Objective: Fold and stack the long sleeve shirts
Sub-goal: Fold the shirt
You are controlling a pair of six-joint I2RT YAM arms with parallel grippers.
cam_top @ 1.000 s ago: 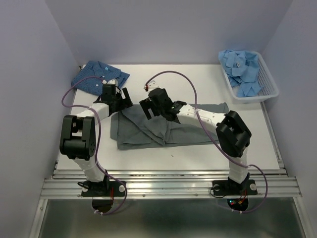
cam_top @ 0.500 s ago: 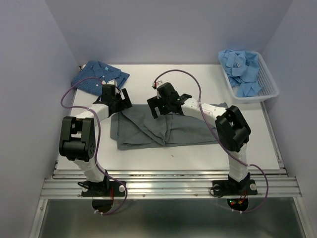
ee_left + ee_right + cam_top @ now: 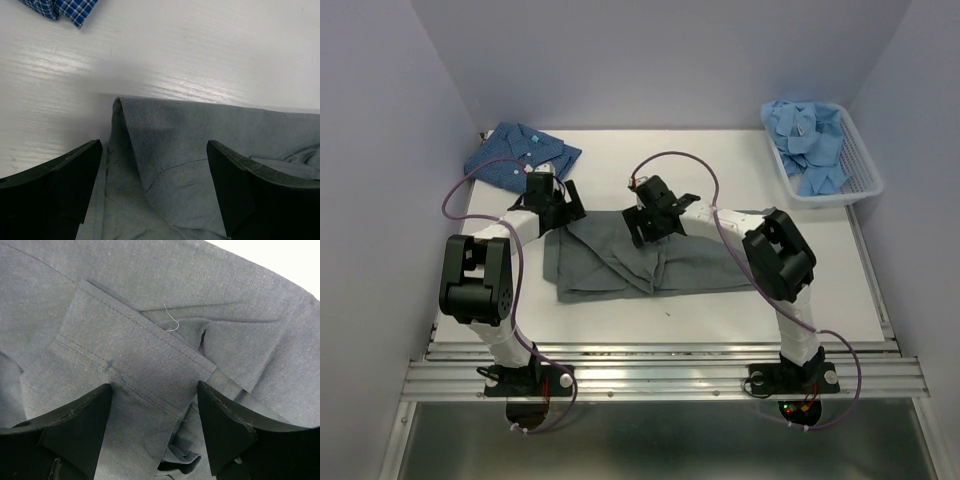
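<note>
Since 1.0 s ago, the right claw (image 3: 645, 220) sits further right and lower in frame, at the far edge of the dark grey shirt (image 3: 650, 258). The right elbow is drawn in leftward. The left claw (image 3: 565, 208) is unchanged at the shirt's upper-left corner.

The grey shirt lies mid-desk (image 3: 620, 320), rumpled, with its long axis running left to right across the frame.

Only the top view shows the whole dark blue shirt (image 3: 520, 150) at upper left and the light blue shirts (image 3: 810, 140) in the basket (image 3: 865, 185) at upper right.

Only the wrist views show claw state:
- Left fingers (image 3: 50, 190) are spread over a raised fold of grey cloth.
- Right fingers (image 3: 70, 435) are spread over a stitched cuff (image 3: 135, 365), pinching nothing.
</note>
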